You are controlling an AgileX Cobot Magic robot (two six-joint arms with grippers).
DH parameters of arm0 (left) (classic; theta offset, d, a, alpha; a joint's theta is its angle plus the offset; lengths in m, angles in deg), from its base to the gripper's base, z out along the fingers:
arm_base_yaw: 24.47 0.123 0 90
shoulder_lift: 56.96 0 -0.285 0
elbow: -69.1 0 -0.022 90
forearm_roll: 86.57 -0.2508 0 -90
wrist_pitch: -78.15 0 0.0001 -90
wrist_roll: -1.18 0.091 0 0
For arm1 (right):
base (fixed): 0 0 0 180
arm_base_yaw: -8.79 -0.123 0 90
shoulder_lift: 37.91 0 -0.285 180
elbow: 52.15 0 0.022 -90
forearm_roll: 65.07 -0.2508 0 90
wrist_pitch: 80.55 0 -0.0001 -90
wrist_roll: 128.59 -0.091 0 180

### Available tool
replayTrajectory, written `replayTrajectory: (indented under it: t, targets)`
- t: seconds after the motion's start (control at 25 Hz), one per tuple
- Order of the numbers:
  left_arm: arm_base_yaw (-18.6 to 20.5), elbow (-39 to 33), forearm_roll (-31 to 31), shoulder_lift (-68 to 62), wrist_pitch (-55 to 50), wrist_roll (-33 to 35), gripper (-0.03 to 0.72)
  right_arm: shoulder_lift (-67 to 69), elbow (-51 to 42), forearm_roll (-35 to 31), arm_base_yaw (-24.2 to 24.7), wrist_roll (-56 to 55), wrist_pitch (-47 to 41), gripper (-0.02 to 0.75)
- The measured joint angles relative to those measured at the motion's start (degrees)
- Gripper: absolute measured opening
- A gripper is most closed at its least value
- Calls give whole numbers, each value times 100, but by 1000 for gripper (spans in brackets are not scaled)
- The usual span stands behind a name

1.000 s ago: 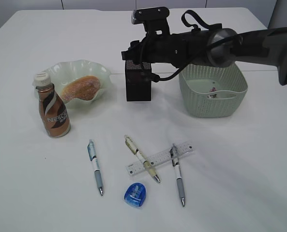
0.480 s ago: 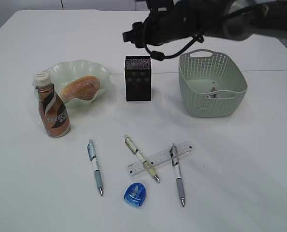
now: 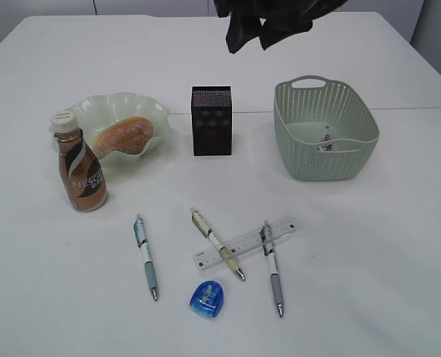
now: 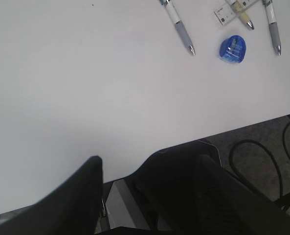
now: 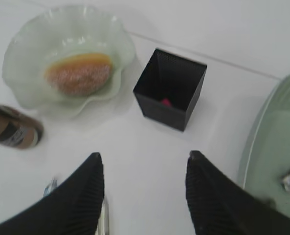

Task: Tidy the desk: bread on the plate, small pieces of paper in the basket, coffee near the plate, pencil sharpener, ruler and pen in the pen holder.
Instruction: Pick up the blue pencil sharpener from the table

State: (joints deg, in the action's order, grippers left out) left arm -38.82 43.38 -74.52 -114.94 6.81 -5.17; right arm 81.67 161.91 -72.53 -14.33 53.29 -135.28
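- Desk [image 3: 369, 260] is a plain white tabletop; my left wrist view shows its near edge, with dark floor and black cables below.
- Bread [image 3: 122, 136] lies in the pale green plate [image 3: 157, 111], and the coffee [image 3: 80, 172] stands just beside the plate.
- I see the black pen holder [image 3: 212, 121] upright mid-desk, something small and pink at its bottom.
- Basket [image 3: 326, 130] sits to its right with a paper wad [image 3: 326, 140] inside.
- Ruler [image 3: 246, 242] lies near the front, two pens [image 3: 219, 244] crossing it, a third pen [image 3: 146, 257] apart to the left, the blue sharpener [image 3: 210, 300] just below.
- My right claw [image 5: 144, 193] hangs part open and empty above the holder.
- My left claw [image 4: 147, 188] is part open, gripping nothing, over the desk edge.
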Motion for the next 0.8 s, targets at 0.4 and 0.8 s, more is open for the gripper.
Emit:
replayTrajectory:
  t: [0.4, 0.8]
  targets:
    - [0, 0, 0, 0, 0, 0, 433, -320, 34, -287, 0, 0, -1628, 423]
    - [0, 0, 0, 0, 0, 0, 433, -320, 34, -998, 0, -269, -1668, 420]
